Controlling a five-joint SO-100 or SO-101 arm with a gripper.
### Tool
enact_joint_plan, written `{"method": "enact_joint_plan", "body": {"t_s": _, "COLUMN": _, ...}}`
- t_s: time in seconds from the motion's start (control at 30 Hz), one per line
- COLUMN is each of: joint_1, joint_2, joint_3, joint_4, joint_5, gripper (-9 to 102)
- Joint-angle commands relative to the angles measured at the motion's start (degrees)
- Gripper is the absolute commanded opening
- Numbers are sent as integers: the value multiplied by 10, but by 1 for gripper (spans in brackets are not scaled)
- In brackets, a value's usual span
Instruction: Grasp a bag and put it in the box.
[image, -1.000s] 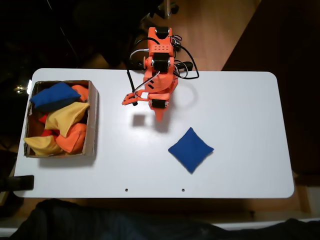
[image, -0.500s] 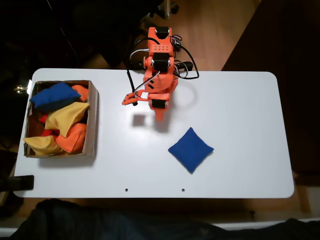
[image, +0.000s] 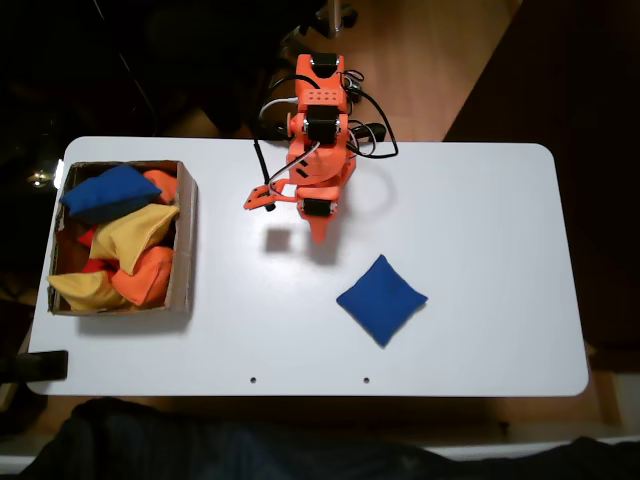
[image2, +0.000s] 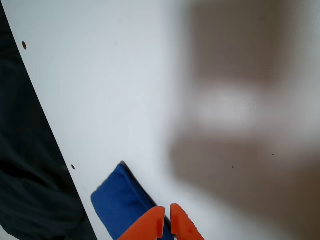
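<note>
The royal-blue bag (image: 381, 299) lies flat on the white table, right of centre, and its corner shows at the bottom of the wrist view (image2: 122, 202). My orange gripper (image: 320, 232) hangs off the folded arm at the table's back edge, a short way behind and left of the bag, not touching it. In the wrist view its two fingertips (image2: 167, 214) stand almost together with nothing between them. The brown cardboard box (image: 186, 240) sits at the table's left end. It holds a second blue beanbag (image: 110, 192) with yellow (image: 135, 232) and orange (image: 145, 278) ones.
The white table (image: 480, 220) has two small holes (image: 253, 380) near its front edge. Dark fabric (image: 200, 440) lies beyond that edge, and a black clamp (image: 40, 365) grips the front left corner. Cables loop at the arm's base (image: 375, 130).
</note>
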Motion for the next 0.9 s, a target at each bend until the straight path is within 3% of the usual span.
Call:
{"method": "enact_joint_plan", "body": {"t_s": 0.0, "joint_1": -1, "joint_2": -4, "joint_3": -21, "joint_4": 2, "joint_5": -2, "gripper": 0}}
{"method": "enact_joint_plan", "body": {"t_s": 0.87, "joint_1": -11, "joint_2": -136, "joint_3": -101, "joint_4": -45, "joint_5": -30, "gripper": 0}}
